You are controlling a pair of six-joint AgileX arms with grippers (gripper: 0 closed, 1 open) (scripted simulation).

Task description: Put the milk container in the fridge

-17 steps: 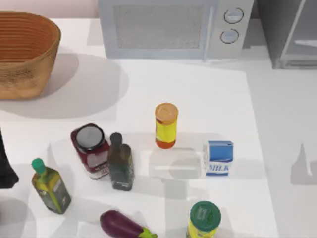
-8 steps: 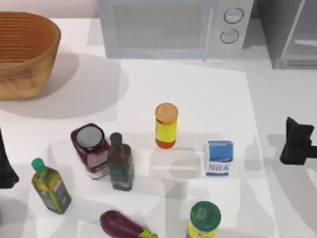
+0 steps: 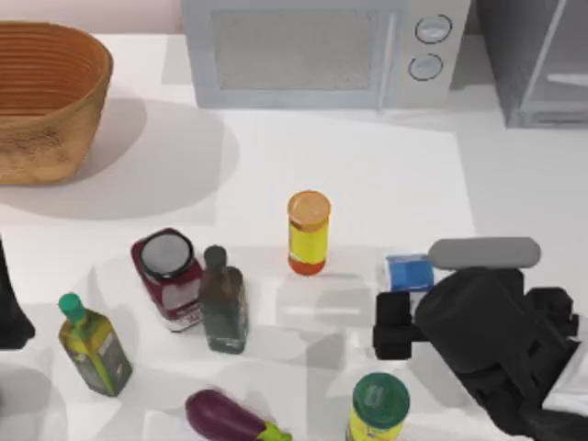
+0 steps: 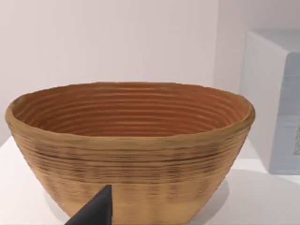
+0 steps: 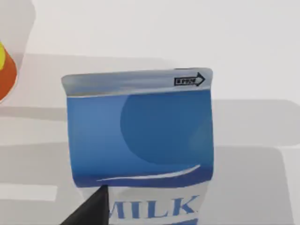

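The milk container (image 3: 408, 273) stands upright on the white worktop (image 3: 367, 175), just right of the yellow bottle (image 3: 308, 232). The right gripper (image 3: 397, 326) hangs over the carton's near side; whether its fingers are released or clenched, I cannot tell. The wicker basket (image 4: 131, 145) holds nothing. The fridge (image 3: 537, 60) stands beyond the carton, right of the microwave (image 3: 322, 50). The left arm (image 3: 11, 308) is parked well left of the bottle.

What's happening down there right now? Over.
Right gripper above milk, not holding it. Left arm parked at table's left edge. Fridge back right; yellow bottle beside milk.
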